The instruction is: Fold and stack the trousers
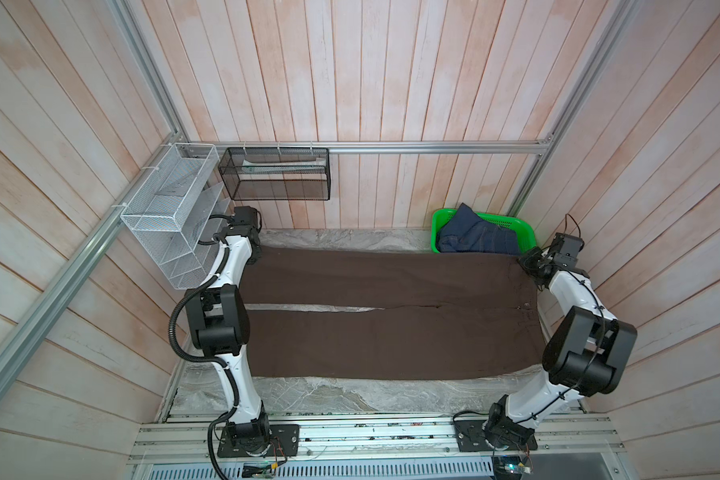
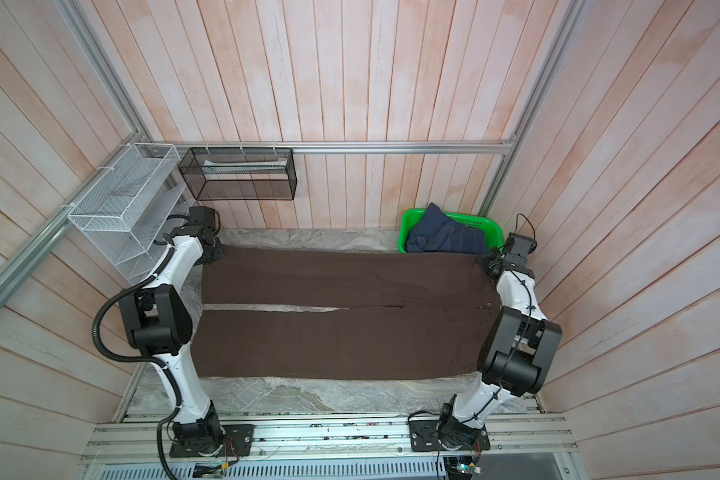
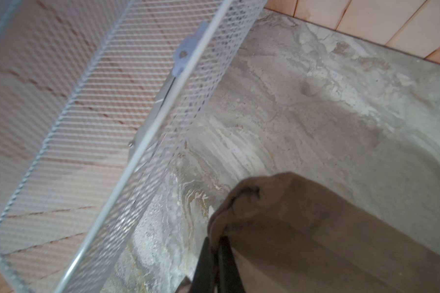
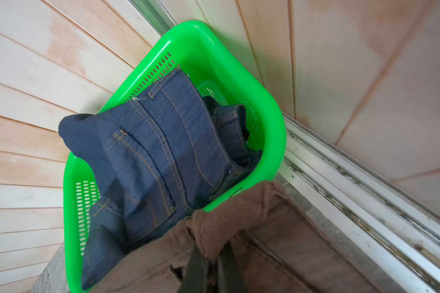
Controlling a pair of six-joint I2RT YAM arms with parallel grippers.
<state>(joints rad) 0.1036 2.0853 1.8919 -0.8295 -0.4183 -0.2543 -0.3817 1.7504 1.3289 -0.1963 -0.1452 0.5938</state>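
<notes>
The dark brown trousers (image 1: 391, 316) (image 2: 341, 316) lie flat across the table in both top views, legs to the left, waist to the right. My left gripper (image 3: 215, 243) is shut on the far leg's hem corner (image 3: 252, 200), which is bunched up above the fingertips. It sits at the back left of the cloth (image 1: 253, 254). My right gripper (image 4: 212, 250) is shut on a pinched fold of the trousers' waistband (image 4: 221, 228), at the back right corner (image 1: 531, 264), beside the green basket.
A green basket (image 1: 526, 237) (image 4: 274, 132) with dark blue jeans (image 4: 160, 152) stands at the back right corner. A white mesh rack (image 1: 171, 208) (image 3: 127, 106) hangs close to the left gripper, a black mesh basket (image 1: 275, 174) on the back wall. Marble tabletop (image 1: 329, 395) shows along the front.
</notes>
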